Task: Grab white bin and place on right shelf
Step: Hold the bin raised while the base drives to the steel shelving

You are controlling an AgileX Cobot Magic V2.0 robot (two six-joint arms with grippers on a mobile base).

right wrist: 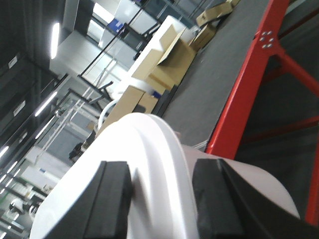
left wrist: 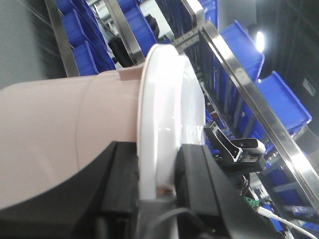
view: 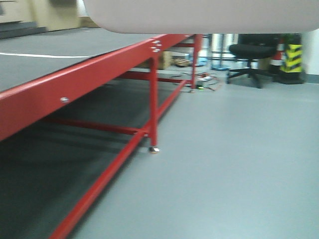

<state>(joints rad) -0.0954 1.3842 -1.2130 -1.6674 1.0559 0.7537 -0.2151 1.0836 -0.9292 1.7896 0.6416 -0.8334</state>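
The white bin (view: 199, 15) hangs in the air and fills the top of the front view with its pale pink underside. In the left wrist view its pink body (left wrist: 60, 124) and glossy white lid (left wrist: 164, 99) lie sideways. My left gripper (left wrist: 157, 172) is shut on the lid's rim, one black finger on each side. My right gripper (right wrist: 162, 191) is shut on the opposite rim of the white bin (right wrist: 154, 159). Beyond the bin, the right shelf (left wrist: 239, 84) shows as a steel rack with perforated uprights.
Blue bins (left wrist: 284, 99) fill the steel rack. A red-framed table (view: 75, 84) with a dark mat runs along the left, and its leg (right wrist: 249, 74) is close to the bin. An office chair (view: 251, 52) and a yellow-black post (view: 293, 57) stand far back. Cardboard boxes (right wrist: 164, 64) sit beyond the table.
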